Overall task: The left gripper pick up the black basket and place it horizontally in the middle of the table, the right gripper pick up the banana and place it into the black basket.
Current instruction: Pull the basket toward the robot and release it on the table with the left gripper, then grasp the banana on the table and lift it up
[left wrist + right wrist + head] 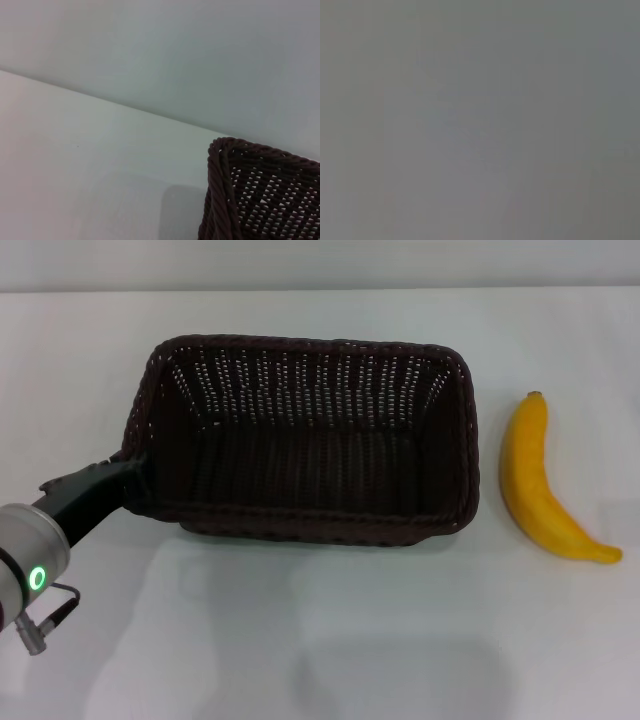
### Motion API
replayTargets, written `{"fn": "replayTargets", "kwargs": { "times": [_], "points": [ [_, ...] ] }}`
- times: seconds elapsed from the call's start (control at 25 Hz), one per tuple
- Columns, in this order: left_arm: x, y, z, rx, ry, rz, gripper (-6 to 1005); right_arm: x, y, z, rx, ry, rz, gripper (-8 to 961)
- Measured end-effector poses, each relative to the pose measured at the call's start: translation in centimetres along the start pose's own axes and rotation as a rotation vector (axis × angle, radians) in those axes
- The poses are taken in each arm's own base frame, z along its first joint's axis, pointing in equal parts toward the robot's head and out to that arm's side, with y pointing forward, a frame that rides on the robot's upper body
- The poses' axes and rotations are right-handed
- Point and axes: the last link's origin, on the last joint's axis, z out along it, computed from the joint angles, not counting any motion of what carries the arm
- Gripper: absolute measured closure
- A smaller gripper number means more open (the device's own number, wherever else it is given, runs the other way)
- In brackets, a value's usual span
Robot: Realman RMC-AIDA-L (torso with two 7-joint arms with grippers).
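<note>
The black basket (310, 435) lies lengthwise across the middle of the white table (300, 640), open side up and empty. My left gripper (128, 480), a black claw, reaches in from the lower left and meets the basket's left end wall at the rim. A corner of the basket's braided rim (225, 150) shows close in the left wrist view. The yellow banana (535, 480) lies on the table just right of the basket, apart from it, with its stem end toward the front right. My right gripper is out of view, and the right wrist view shows only flat grey.
My left arm's silver-grey wrist housing (25, 560), with a green light, sits at the lower left edge. The table's far edge (320, 288) runs along the back, with a pale wall behind it.
</note>
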Motion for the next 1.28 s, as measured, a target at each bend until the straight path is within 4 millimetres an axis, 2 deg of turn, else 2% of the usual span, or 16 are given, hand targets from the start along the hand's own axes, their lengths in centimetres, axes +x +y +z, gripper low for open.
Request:
{"fn": "replayTargets", "kwargs": {
  "times": [0.24,0.68,0.88,1.12,1.24,1.28],
  "points": [
    [0.4,0.0,-0.2,-0.002,0.009,0.030,802,0.1,-0.1,-0.1,0.003,0.004,-0.001,106],
    [1.0,-0.5,-0.2,0.000,0.018,-0.011,598,0.2,-0.2,-0.2,0.008,0.011,0.001,109],
    [1.6,-0.9,-0.5,0.017,0.013,0.001,426,0.2,-0.1,-0.2,0.008,0.010,0.002,111],
    [3.9,-2.7,-1.6,0.061,0.065,0.105,236,0.2,-0.1,-0.1,0.006,0.009,0.002,113],
    [5.7,-3.9,-1.9,0.065,0.112,0.153,143,0.1,0.0,0.0,0.006,0.008,0.007,114],
    [6.2,-4.2,-2.0,0.064,0.122,0.163,135,0.1,0.0,0.0,0.005,0.007,0.010,114]
  ]
}}
